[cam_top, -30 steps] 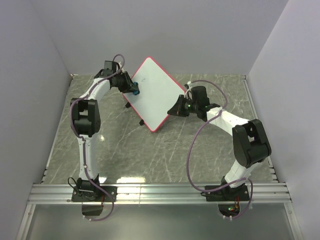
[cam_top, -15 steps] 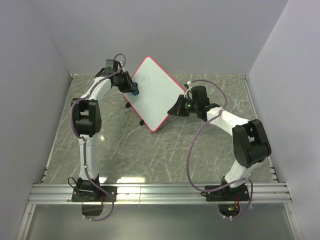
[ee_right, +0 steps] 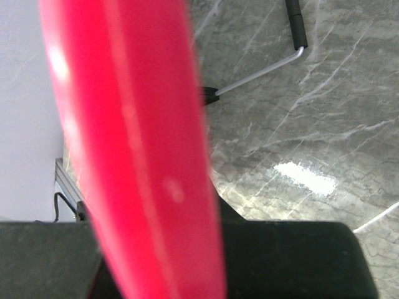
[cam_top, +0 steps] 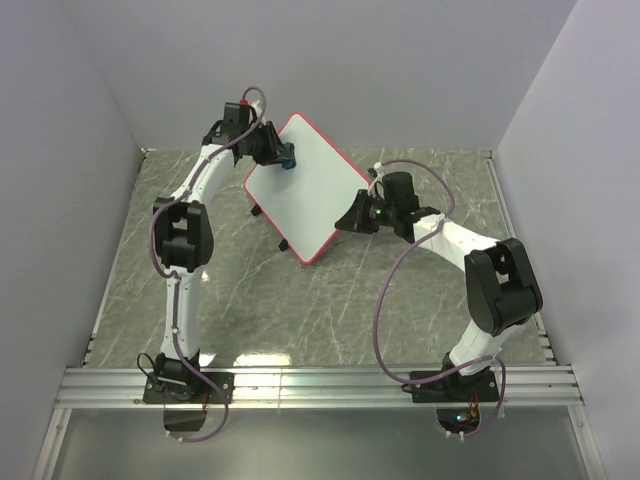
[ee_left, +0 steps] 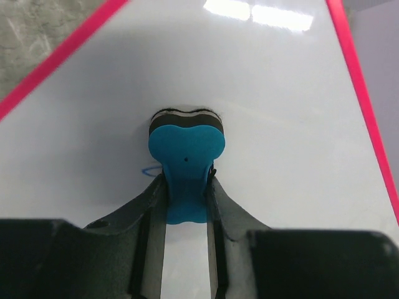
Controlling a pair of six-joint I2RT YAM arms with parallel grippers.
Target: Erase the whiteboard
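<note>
A grey, marble-veined table (cam_top: 300, 310) carries the tilted whiteboard (cam_top: 305, 195) (thin pink-red rim), apparently propped on its small black feet (cam_top: 283, 244)

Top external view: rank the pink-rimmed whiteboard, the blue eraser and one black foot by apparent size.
1. White rectangular whiteboard with pink-red rim, by far largest.
2-3. Small blue bone-shaped eraser and black foot: both tiny, but the eraser looks larger.
</note>
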